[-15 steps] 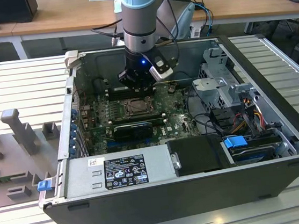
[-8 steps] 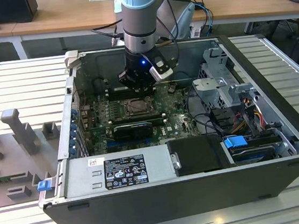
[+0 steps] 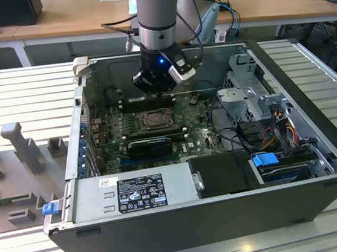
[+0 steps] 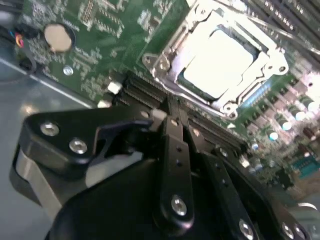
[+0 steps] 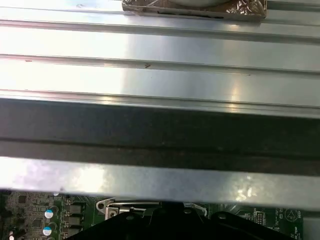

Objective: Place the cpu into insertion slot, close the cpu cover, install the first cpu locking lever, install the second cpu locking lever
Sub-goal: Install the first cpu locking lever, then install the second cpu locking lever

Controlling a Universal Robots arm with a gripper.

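black gripper fingers pressed together, empty | silvery-grey square cpu seated in black-rimmed insertion slot, just ahead of fingertips | silver cpu cover frames chip

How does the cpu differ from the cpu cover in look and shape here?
In the second wrist view the cpu is a solid, smooth, bright square face; the cpu cover is a thin metal frame with a large open window. The cpu sits inside that window, while the cpu cover runs around its edges. Both are silvery metal and lie flat over the socket.
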